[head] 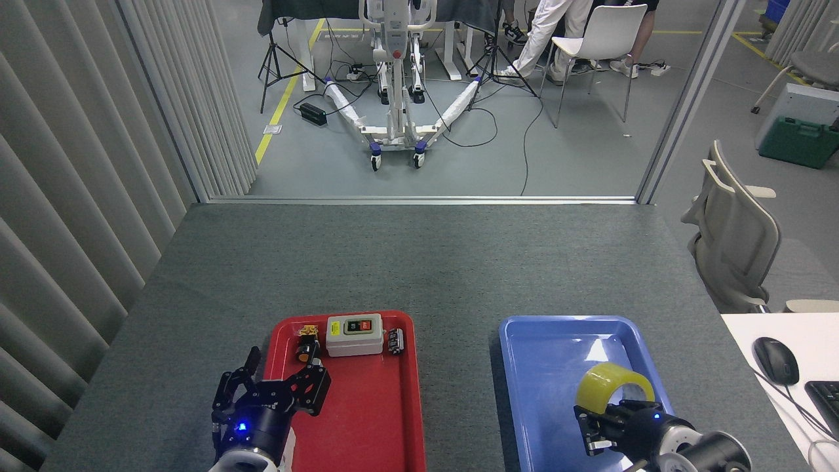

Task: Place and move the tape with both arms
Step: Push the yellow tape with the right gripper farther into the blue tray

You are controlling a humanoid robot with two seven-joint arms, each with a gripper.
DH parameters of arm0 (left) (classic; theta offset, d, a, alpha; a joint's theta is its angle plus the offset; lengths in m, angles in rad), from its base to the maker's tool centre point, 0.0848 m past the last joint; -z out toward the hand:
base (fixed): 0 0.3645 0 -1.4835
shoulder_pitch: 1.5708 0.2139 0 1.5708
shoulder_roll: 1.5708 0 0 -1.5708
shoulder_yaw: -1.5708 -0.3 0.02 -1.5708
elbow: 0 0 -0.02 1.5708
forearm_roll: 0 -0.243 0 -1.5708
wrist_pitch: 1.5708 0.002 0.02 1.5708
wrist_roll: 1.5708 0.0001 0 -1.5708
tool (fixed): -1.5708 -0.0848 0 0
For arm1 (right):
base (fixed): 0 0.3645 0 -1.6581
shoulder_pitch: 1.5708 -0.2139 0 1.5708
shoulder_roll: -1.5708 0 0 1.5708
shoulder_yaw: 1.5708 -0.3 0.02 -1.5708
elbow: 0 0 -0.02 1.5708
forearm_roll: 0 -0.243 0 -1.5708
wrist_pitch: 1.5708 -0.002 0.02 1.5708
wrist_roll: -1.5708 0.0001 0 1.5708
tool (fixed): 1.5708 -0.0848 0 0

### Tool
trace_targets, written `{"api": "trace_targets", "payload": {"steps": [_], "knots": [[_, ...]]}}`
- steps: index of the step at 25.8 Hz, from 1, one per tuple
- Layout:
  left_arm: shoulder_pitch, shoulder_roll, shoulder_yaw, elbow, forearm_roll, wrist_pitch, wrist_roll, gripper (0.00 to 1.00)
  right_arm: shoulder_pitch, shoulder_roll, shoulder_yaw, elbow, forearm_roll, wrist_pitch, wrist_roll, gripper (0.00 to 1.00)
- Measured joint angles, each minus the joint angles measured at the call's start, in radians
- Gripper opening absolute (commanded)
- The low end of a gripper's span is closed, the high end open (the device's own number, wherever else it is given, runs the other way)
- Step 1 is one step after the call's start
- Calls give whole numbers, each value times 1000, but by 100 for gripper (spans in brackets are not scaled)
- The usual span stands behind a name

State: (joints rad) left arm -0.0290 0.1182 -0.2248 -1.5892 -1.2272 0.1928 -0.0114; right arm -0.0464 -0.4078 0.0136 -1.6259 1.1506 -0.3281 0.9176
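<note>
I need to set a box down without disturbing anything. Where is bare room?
Bare: the grey table beyond both trays, and the strip between red tray and blue tray. Crowded: the red tray's far end, around the switch box.

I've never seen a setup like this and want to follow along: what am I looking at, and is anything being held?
This is one view from a humanoid robot's own head, looking down at a grey felt-covered table. The two black fingered claws at the bottom are its grippers. The left gripper hangs open over the red plastic tray, which holds a grey switch box and small parts. The right gripper is over the blue plastic tray, closed on a roll of translucent yellow packing tape.
</note>
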Motion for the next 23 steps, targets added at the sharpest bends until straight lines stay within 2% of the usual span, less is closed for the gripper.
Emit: {"api": "trace_targets", "payload": {"steps": [5,11,14,16,19,21,23], "knots": [[0,4,-16,-9,26,-39,0,100,-94,0,82,61,-98,185,149,0],[-6,2,-25,-8,45,-51,0,100,-124,-5,111,80,-133,255,178,1],[-18,9,-49,-12,99,-52,-1,100,-124,-9,113,90,-135,266,174,15],[-28,26,-69,-8,178,-52,-1,100,-121,-10,113,97,-136,272,144,30],[-36,61,-81,1,297,-22,-1,100,-119,-11,114,107,-135,274,109,46],[-38,89,-79,-6,343,35,3,100,-119,-11,114,113,-134,275,88,54],[-38,117,-74,-28,365,99,22,100,-117,-11,114,117,-132,276,77,57]]}}
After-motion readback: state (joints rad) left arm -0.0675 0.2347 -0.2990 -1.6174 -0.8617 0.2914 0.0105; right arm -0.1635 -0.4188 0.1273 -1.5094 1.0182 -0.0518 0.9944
